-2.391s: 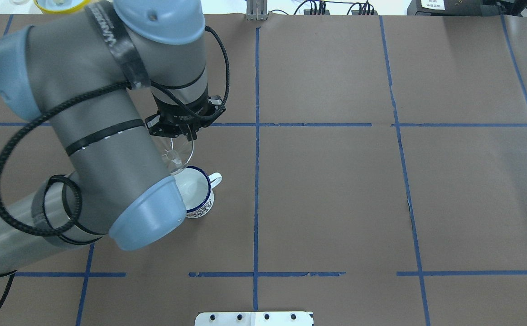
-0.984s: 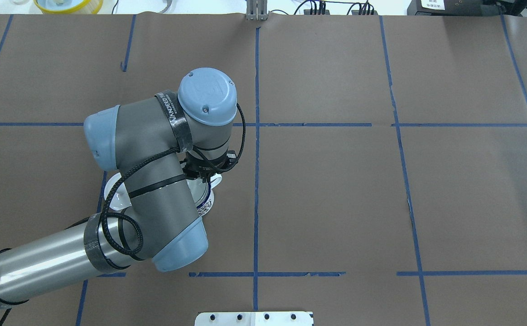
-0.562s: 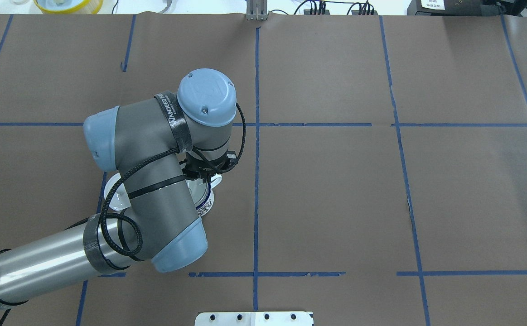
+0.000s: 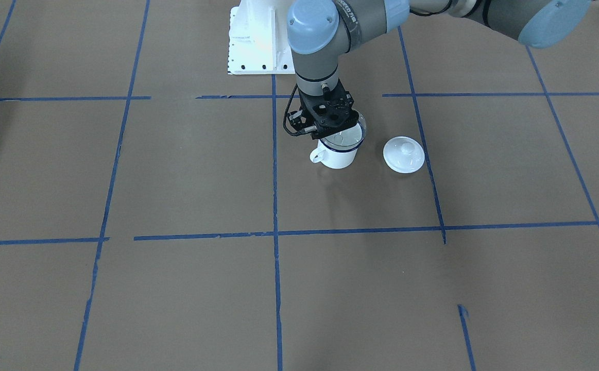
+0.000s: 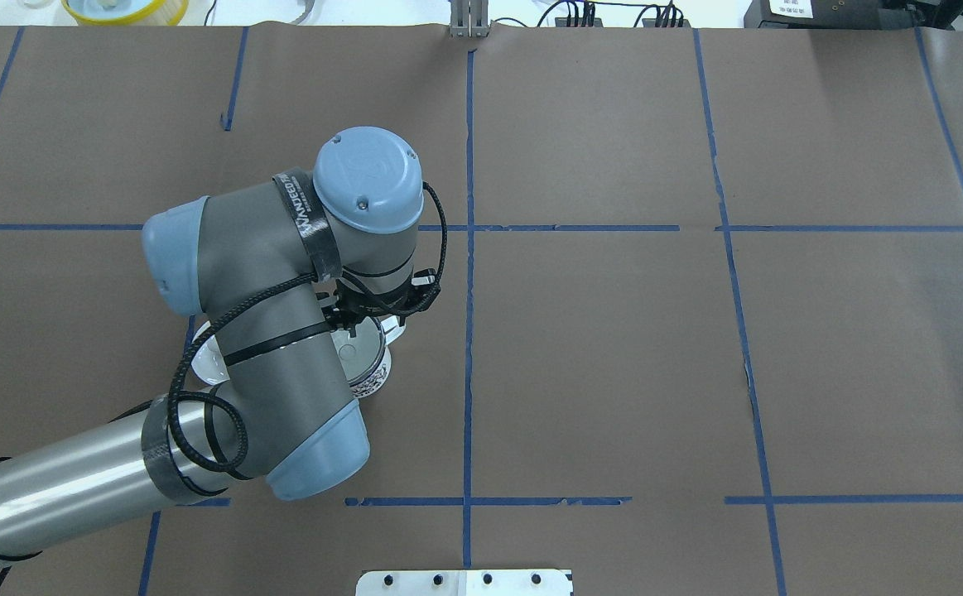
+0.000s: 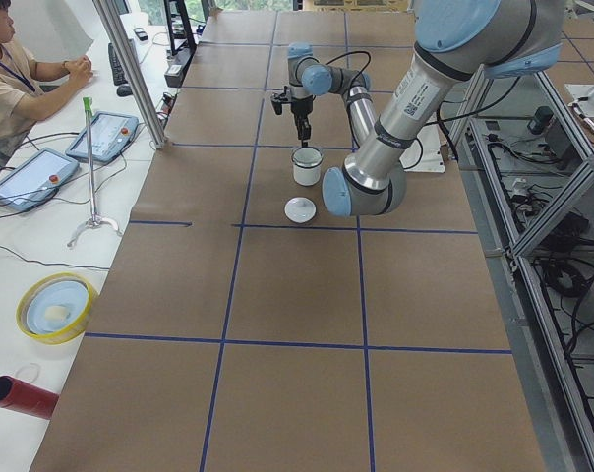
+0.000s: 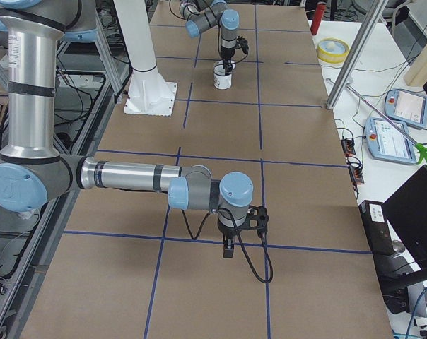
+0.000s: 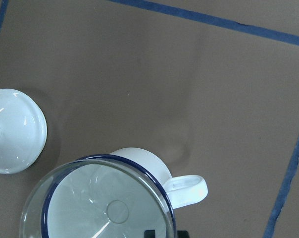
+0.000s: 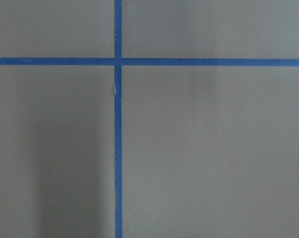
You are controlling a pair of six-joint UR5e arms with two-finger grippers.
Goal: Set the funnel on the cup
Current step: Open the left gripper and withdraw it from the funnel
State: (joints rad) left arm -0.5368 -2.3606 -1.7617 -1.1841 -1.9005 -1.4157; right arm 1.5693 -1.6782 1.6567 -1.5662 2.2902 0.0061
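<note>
The white cup [image 4: 336,157] with the dark blue rim stands on the brown table. The clear funnel [image 4: 345,135] rests in its mouth, cone down. In the left wrist view the funnel [image 8: 97,208] covers the cup [image 8: 139,159], and the blue rim shows through it. My left gripper [image 4: 331,131] hangs right over the funnel's rim on the handle side. Its fingertips [image 8: 149,233] stand slightly apart, so it looks open. In the overhead view the gripper [image 5: 354,324] sits above the funnel [image 5: 363,352]. My right gripper [image 7: 227,247] shows only in the exterior right view, low over bare table, and it is open.
The round white knobbed lid [image 4: 404,154] lies on the table beside the cup, also in the left wrist view [image 8: 13,131]. The white robot base plate [image 4: 253,41] is behind the cup. A yellow bowl [image 6: 56,307] and a seated operator [image 6: 12,79] are off the table's side opposite the base plate.
The left arm brought the funnel down onto the cup, paused, then shifted slightly away. More of the funnel in the cup now shows in the overhead view.
</note>
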